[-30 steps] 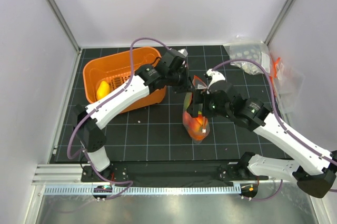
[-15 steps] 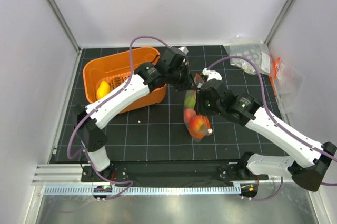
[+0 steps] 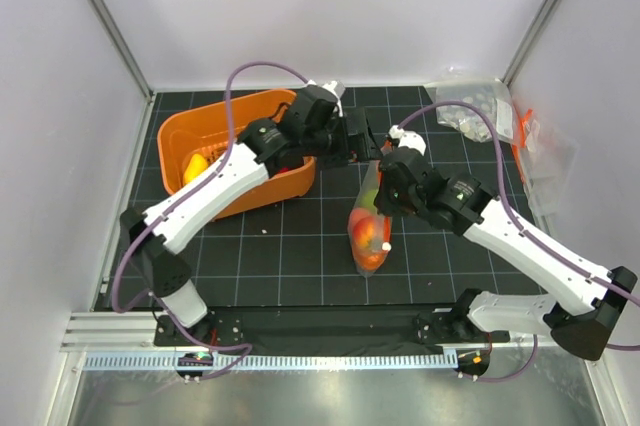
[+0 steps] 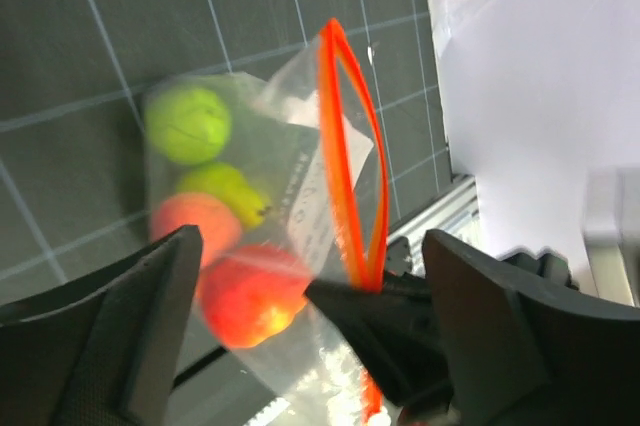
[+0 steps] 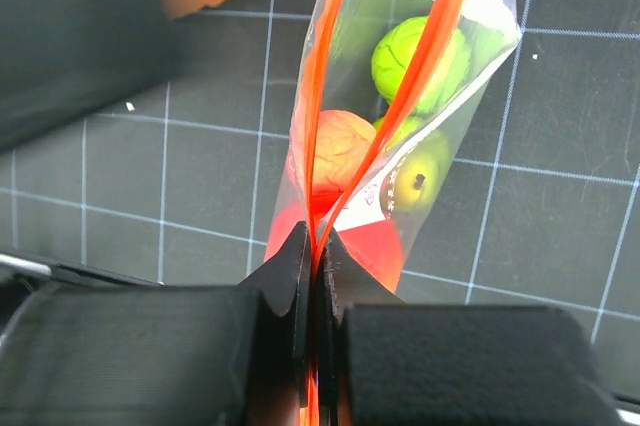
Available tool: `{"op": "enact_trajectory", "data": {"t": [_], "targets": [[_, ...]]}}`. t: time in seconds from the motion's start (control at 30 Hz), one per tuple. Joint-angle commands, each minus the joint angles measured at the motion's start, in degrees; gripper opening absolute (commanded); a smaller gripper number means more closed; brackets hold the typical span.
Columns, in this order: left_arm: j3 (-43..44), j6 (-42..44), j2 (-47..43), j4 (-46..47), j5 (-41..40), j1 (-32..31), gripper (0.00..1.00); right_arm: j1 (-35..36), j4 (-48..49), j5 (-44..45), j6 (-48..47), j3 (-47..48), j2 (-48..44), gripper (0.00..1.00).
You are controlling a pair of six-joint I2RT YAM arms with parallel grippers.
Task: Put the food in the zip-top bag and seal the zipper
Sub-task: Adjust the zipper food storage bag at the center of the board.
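The zip-top bag (image 3: 368, 231) stands mid-table holding several pieces of food: a green ball (image 5: 420, 61), an orange piece (image 5: 335, 146), a green apple (image 5: 420, 181) and a red piece (image 4: 255, 291). My right gripper (image 5: 316, 241) is shut partway along the orange-red zipper (image 5: 325, 96). Beyond that pinch the two strips gape apart in a loop (image 4: 340, 136). My left gripper (image 4: 312, 241) is open, its fingers wide on either side of the bag's mouth and touching nothing. One yellow piece (image 3: 195, 168) lies in the basket.
The orange basket (image 3: 235, 151) sits at the back left, under my left arm. Other clear bags (image 3: 470, 106) lie in the back right corner. White walls close in three sides. A metal rail (image 3: 300, 331) runs along the near edge.
My left gripper has let go of the bag's mouth, opened wide and drawn back slightly. My right gripper has closed partway along the zipper and now holds the bag alone.
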Motion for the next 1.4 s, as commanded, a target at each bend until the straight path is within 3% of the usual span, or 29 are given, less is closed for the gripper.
{"op": "enact_trajectory", "data": {"t": [0.0,0.13,0.43,0.67,0.8,1.0,1.2,1.37], "targets": [[-2.05,3.98,-7.42,2.58,-2.26,1.23,0.98,0.20,0.62,3.61,4.60,4.63,0.99,0.01],[-7.06,8.02,-12.52,5.56,-1.66,1.32,1.00,0.11,-1.14,7.04,9.96,7.98,3.19,0.01],[-27.89,18.04,-29.04,22.42,-0.69,1.32,0.97,-0.33,-3.95,12.40,22.26,14.48,6.44,0.01],[-45.47,28.84,-39.86,38.97,8.96,1.06,0.90,-0.59,-9.22,16.45,33.77,20.18,8.46,0.01],[-46.80,40.00,-40.65,38.19,14.16,0.36,0.86,-1.12,-17.28,16.63,40.98,25.71,12.05,0.01],[-47.24,52.04,-39.43,38.18,15.13,-0.96,0.84,-1.21,-28.73,15.66,49.25,34.00,17.43,0.01],[-46.28,57.33,-37.14,38.09,15.75,-2.19,0.83,-1.30,-29.53,14.43,52.24,34.35,17.35,0.01],[-44.52,58.92,-34.51,38.53,13.74,-2.98,0.68,-1.21,-28.92,13.73,52.77,33.48,16.47,0.01]]}}
